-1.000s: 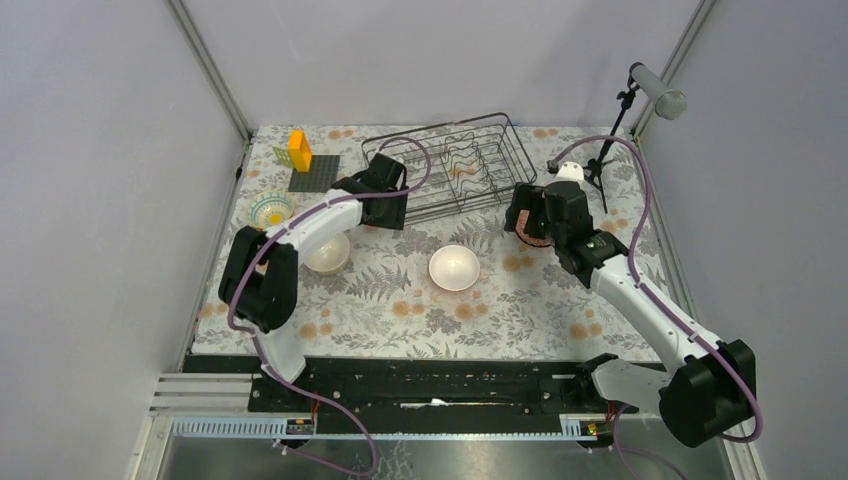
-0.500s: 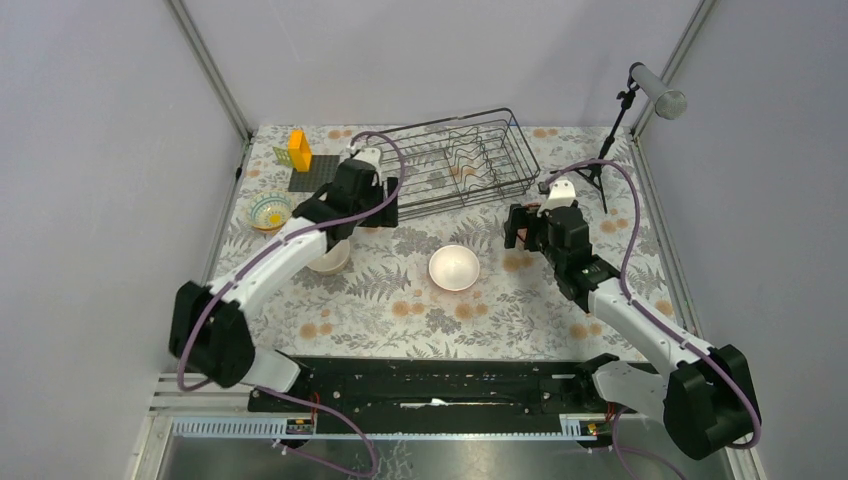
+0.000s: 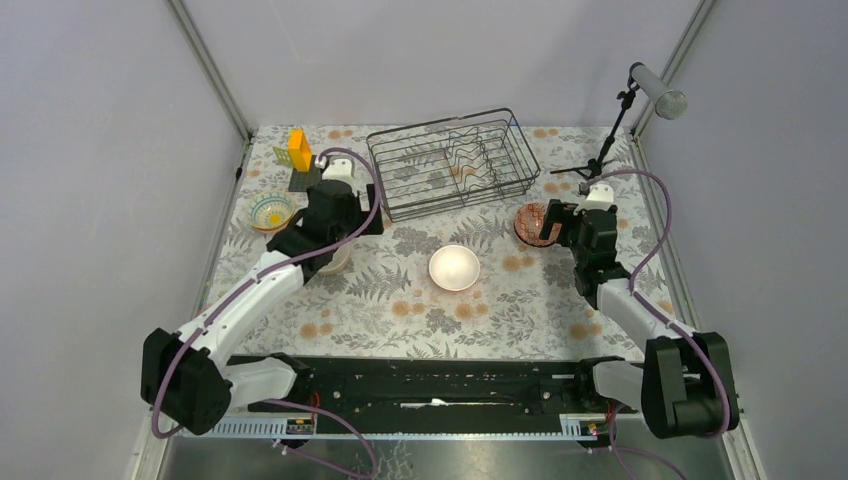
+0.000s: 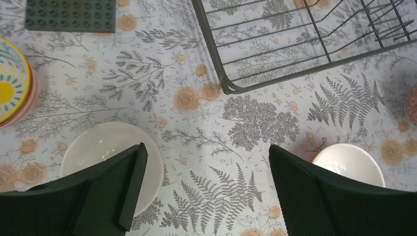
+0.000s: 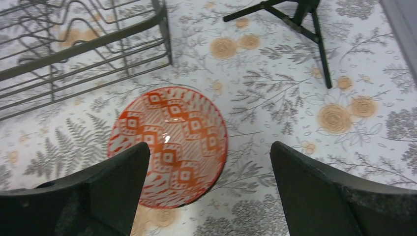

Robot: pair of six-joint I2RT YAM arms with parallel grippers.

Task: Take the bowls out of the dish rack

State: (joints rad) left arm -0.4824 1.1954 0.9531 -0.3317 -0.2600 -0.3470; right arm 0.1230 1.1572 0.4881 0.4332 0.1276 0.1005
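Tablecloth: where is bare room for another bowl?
Free: the near strip between white bowl and base rail; the gap between it and the red-patterned bowl. Crowded: far left, around the beige bowl and zigzag bowl.

The rectangular black wire dish rack (image 3: 452, 165) stands far centre. Left of it lies a flat dark grey square plate (image 3: 303, 180), with an orange block (image 3: 298, 150) at its far edge. A round red-patterned ceramic bowl (image 3: 532, 222) lies near-right of the rack. A round cream-white ceramic bowl (image 3: 454, 268) lies nearer, at centre. A round plain beige ceramic bowl (image 4: 105, 145) lies left of that one, and a round blue-and-yellow patterned ceramic bowl (image 3: 271, 210) is leftmost.

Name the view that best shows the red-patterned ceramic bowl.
Right wrist: the red-patterned ceramic bowl lies large, pattern clear. Top external shows it small, partly covered; left wrist, only a sliver at frame edge.
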